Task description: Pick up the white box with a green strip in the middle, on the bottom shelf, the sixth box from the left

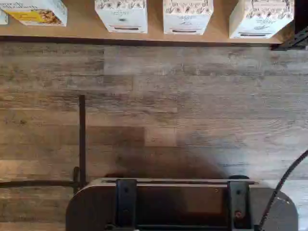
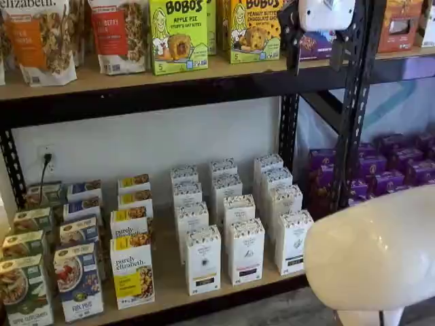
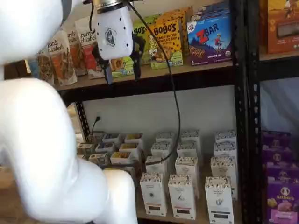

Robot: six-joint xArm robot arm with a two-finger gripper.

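White box (image 2: 293, 242) stands upright, facing front, on bottom shelf (image 2: 170, 288); pincer (image 3: 121, 70) spread, empty.

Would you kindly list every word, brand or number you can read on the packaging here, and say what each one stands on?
"BOBO'S APPLE PIE": green box, upper shelf.
"BOBO'S PEANUT BUTTER": yellow box beside it.
"ZBAR": blue box, upper shelf.
"purely elizabeth": yellow-labelled box, bottom shelf.
"elizabeth": granola bag, upper shelf.
The white box: print too small to read.
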